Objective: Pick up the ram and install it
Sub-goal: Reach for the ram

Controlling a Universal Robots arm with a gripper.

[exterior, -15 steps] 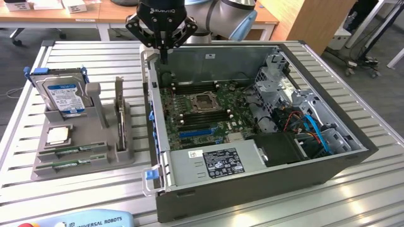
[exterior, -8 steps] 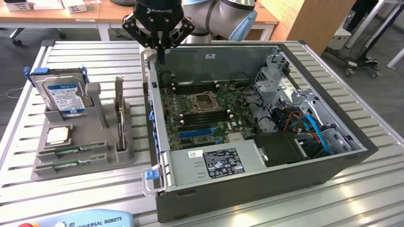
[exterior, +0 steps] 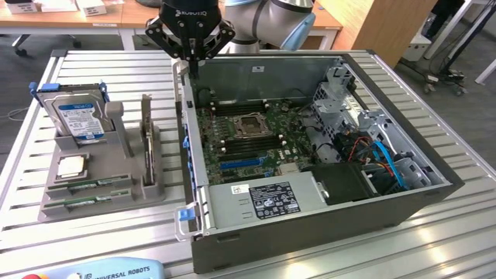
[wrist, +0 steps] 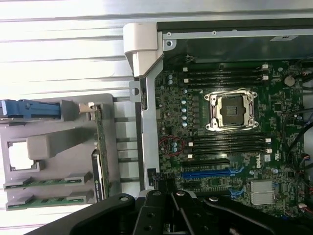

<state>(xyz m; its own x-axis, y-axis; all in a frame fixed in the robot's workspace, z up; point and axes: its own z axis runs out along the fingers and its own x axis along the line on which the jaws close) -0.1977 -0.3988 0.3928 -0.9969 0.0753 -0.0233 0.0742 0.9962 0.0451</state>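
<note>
Exterior view: the gripper (exterior: 194, 74), closed and empty, hangs above the case wall (exterior: 191, 174). The ram (exterior: 92, 185) lies well apart from it beyond that wall, in the grey holder (exterior: 124, 168), its long axis crosswise to the wall.

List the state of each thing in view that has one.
gripper: shut, nothing seen in it, above the case wall.
ram: two sticks, lying in the holder.
ram slots: empty.
CPU socket: empty.
hard drive: upright in the holder.
case: open, on its side.
</note>
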